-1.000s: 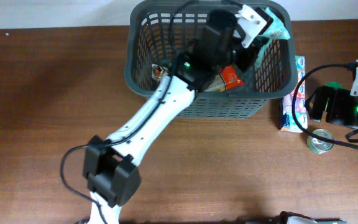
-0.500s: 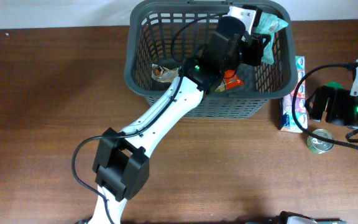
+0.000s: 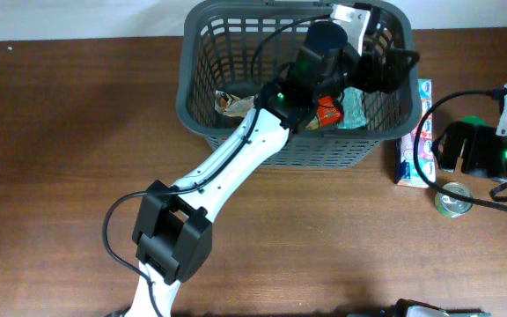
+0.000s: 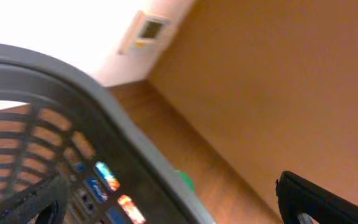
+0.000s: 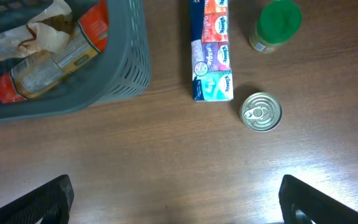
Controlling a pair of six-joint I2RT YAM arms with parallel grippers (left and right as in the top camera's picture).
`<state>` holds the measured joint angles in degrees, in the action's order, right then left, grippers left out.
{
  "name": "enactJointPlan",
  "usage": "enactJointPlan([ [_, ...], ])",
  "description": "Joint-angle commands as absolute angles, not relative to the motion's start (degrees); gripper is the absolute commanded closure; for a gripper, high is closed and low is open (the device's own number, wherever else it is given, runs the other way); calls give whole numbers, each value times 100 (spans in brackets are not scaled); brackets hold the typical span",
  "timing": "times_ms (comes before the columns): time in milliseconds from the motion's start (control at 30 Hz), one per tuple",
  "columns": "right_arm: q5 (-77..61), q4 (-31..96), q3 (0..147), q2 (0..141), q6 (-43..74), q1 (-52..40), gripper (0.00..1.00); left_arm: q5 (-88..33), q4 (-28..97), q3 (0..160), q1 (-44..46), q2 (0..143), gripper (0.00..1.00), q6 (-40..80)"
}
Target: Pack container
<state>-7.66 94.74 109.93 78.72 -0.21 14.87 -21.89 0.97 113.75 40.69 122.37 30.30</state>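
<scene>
Container (image 3: 324, 151), a dark grey slotted basket, sits at the far middle of the table (image 3: 60, 176). The left claw (image 3: 389, 60) hangs above its far right corner, fingers spread wide with nothing between them. Below the claw, a teal packet (image 3: 355, 106) lies inside the basket against the right wall, beside an orange packet (image 3: 327, 109) and a crumpled wrapper (image 3: 229, 102).

The left arm's wrist camera shows the basket rim close up, with a white wall and a small pale wall plate (image 4: 146, 30) beyond.

The right claw (image 5: 176, 205) hovers over bare wood near the right edge, its fingers also wide apart and empty. A tissue pack (image 5: 212, 50) lies just right of the basket. A round tin can (image 5: 261, 112) stands nearer, and a green-lidded jar (image 5: 275, 25) stands farther.

The table is warm brown wood with visible grain.
</scene>
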Motion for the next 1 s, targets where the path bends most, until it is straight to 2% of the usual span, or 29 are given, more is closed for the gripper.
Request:
enactJointPlan([
  [0,-840,9476,11006,7891,-43,1503,1,-3249,287,11472,3929,11858,1,2255],
  [167,-843,9476,11006,7891,-43,1503,1,-3404,1614,11472,3726,11010,1,521],
  [233,-843,9476,11004,7891,-43,1503,1,-3127,2591,11472,3592,10433,1,-534],
  [367,-840,9476,11004,7891,-43,1503,1,-2781,4007,11469,3157,9579,1,-1688],
  [600,-845,9476,11006,7891,-43,1503,1,-2458,5992,11469,1411,8484,1,-2722],
  [833,-845,9478,11004,7891,-43,1503,1,-2460,7612,11432,-471,8265,1,-4084],
  [967,-845,9515,11004,7889,-43,1503,1,-2722,7846,11157,-1000,8265,1,-4344],
])
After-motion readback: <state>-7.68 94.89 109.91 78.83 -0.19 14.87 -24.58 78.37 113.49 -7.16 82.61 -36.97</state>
